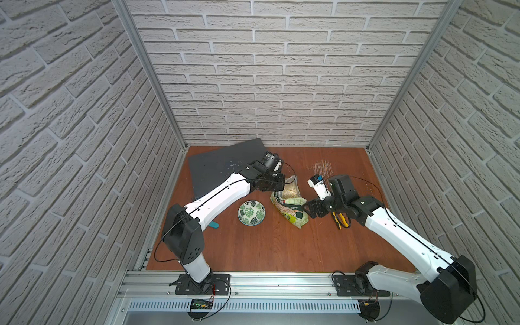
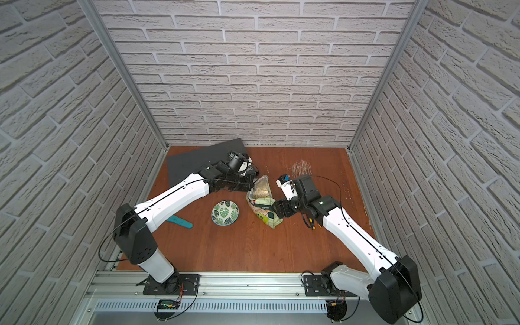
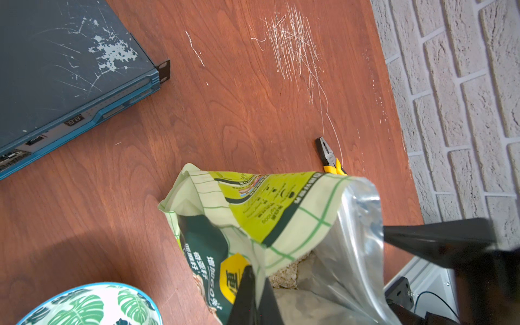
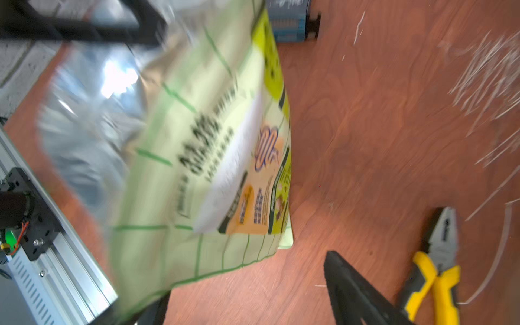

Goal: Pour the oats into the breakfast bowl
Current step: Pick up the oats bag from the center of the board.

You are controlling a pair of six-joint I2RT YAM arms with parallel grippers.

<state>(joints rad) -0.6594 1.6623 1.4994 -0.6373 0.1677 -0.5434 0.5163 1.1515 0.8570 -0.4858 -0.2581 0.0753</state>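
The light-green pouch stands on the wooden table with its mouth open, and pale oats show inside it. My left gripper is shut on the pouch's top edge, beside the oats. My right gripper is open at the pouch's lower side. The blurred pouch overlaps one finger, and the other finger stands apart over bare wood. The breakfast bowl, white with green leaf prints, sits empty just left of the pouch in both top views, being its spot there.
Yellow-handled pliers lie right of the pouch, under the right arm. A flat dark box fills the back left corner. A teal tool lies under the left arm. White scratches mark the wood at the back.
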